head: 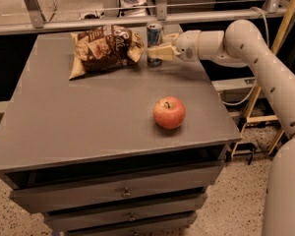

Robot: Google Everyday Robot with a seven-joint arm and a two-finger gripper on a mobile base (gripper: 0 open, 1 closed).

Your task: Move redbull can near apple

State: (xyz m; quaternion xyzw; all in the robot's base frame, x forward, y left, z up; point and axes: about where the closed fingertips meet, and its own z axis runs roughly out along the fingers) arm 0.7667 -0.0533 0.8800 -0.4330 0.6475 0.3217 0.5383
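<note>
Drawers (123, 193) are showing at the nearest side, stacked under a grey surface (88, 117), and each one is carrying a small knob in its middle. A speckled floor (238, 200) is lying below them.

On the surface, toward the front right part, the apple (169, 113) is sitting alone with its short stem pointing up. It is red with some yellowish patches, and nothing is touching it.

Farther back, a brown snack bag (105, 48) is lying crumpled in the rear middle of the surface. Just to the right of the bag, the redbull can (154, 33) is standing upright near the back edge, with its silver top facing up. The can is well apart from the apple, which is sitting closer to the front.

The hand (157, 52) is reaching to the can from the right side, low over the surface, and its pale tip is overlapping the lower half of the can. Whether the hand is pinching the can or only sitting spread around it, I cannot tell. The white arm (246, 38) is stretching away from the hand to the right and then bending down along the right edge of the view.

Behind the surface, a metal rail (64, 26) is running from left to right.
</note>
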